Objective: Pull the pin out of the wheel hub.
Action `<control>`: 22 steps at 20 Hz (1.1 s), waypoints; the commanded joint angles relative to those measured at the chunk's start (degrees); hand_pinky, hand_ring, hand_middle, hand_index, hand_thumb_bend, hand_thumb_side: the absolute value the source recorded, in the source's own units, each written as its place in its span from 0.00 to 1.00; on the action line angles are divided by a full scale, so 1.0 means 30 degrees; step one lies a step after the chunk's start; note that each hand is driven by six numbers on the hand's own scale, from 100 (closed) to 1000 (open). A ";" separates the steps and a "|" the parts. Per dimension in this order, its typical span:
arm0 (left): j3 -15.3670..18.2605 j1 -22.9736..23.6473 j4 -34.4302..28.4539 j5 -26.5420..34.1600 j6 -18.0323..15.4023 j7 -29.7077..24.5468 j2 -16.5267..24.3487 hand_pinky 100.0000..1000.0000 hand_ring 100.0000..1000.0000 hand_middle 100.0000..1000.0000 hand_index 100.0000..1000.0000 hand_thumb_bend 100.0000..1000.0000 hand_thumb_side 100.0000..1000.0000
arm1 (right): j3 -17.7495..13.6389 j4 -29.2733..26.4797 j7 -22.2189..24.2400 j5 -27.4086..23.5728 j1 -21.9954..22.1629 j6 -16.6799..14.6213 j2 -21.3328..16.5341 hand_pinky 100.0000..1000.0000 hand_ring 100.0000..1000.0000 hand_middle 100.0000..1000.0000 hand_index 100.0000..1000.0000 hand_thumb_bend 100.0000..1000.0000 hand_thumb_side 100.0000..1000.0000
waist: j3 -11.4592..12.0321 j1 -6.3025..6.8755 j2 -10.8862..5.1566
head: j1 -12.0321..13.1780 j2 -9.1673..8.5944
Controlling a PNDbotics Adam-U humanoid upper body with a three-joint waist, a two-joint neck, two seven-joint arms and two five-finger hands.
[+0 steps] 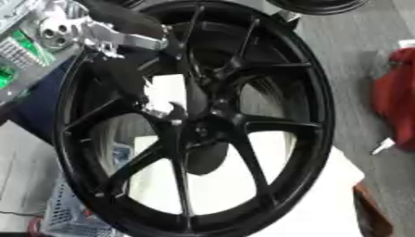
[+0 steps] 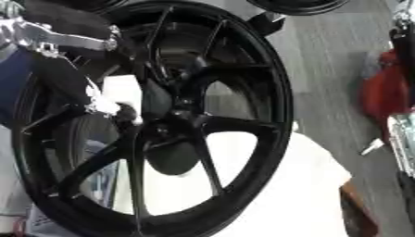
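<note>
A large black wheel (image 1: 194, 120) with slim spokes fills most of the view, standing tilted, its hub (image 1: 203, 132) near the centre of the frame. The robot's left hand (image 1: 162, 104) reaches in from the upper left across the spokes, its dark fingers lying just beside the hub; whether they are curled round anything cannot be told, and the pin itself cannot be made out against the black metal. A white surface (image 1: 324, 185) shows through the lower spokes. Beyond the rim lies grey flooring (image 1: 356, 41), with a red object (image 1: 395, 102) at the right edge. A second dark wheel (image 1: 320, 5) sits at the top.
</note>
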 commanded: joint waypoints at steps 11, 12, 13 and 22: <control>0.0183 -0.0416 -0.1757 -0.1918 -0.0627 0.0008 0.0634 0.80 0.69 0.53 0.71 0.40 0.49 | -0.0170 -0.0355 -0.0165 -0.0154 -0.0114 -0.0059 -0.0089 0.78 0.67 0.60 0.83 0.00 0.50 | -0.0014 -0.0111 -0.0314 | 0.0196 -0.0389; 0.0190 -0.0394 -0.1724 -0.2030 -0.0610 0.0020 0.0628 0.79 0.68 0.53 0.70 0.37 0.47 | -0.0192 -0.0355 -0.0189 -0.0156 -0.0101 -0.0067 -0.0067 0.78 0.67 0.60 0.83 0.00 0.50 | -0.0017 -0.0115 -0.0311 | 0.0218 -0.0394; 0.0188 -0.0373 -0.1686 -0.2129 -0.0591 0.0047 0.0614 0.79 0.68 0.53 0.70 0.35 0.47 | -0.0208 -0.0355 -0.0215 -0.0169 -0.0094 -0.0080 -0.0039 0.78 0.67 0.60 0.83 0.00 0.50 | -0.0020 -0.0121 -0.0307 | 0.0245 -0.0402; 0.0011 -0.0326 -0.1576 -0.1809 -0.0148 0.0017 0.0486 0.67 0.52 0.38 0.53 0.12 0.31 | -0.0306 -0.0355 -0.0435 -0.0256 -0.0091 -0.0112 0.0102 0.78 0.67 0.60 0.83 0.00 0.50 | 0.0001 -0.0166 -0.0293 | 0.0347 -0.0353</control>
